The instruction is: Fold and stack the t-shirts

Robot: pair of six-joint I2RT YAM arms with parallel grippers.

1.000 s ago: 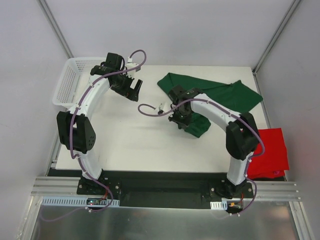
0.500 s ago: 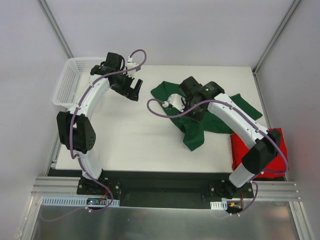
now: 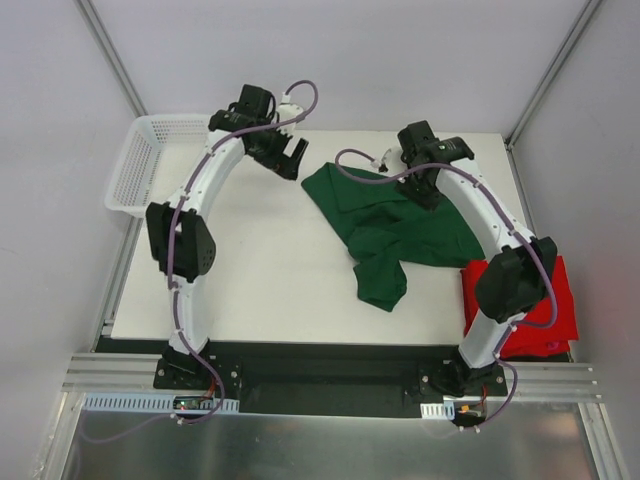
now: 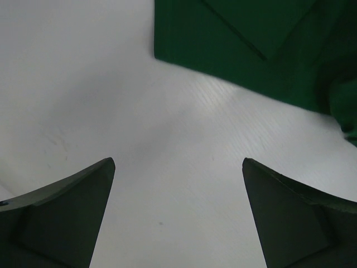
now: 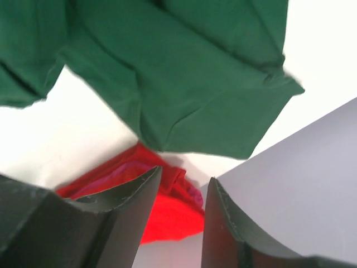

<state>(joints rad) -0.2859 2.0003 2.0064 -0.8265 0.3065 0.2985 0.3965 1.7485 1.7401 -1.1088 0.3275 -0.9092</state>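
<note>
Trouble looks likeliest with the dark green cotton t-shirt (image 3: 390,225), lying rumpled and half folded on the white table (image 3: 260,270), right of centre. Left gripper (image 4: 178,167) hangs wide open off its far-left corner. Right gripper (image 5: 184,176), jaws parted and empty, hovers over its far edge. Pinching a single layer could drag it askew, onto the bright red t-shirt (image 3: 552,315) bunched just beside it.

Both arms stretched far forward, elbows raised, left gripper (image 3: 290,160) with jaws spread wide, right gripper (image 3: 432,192) angled downward, jaws narrowly parted, holding nothing
</note>
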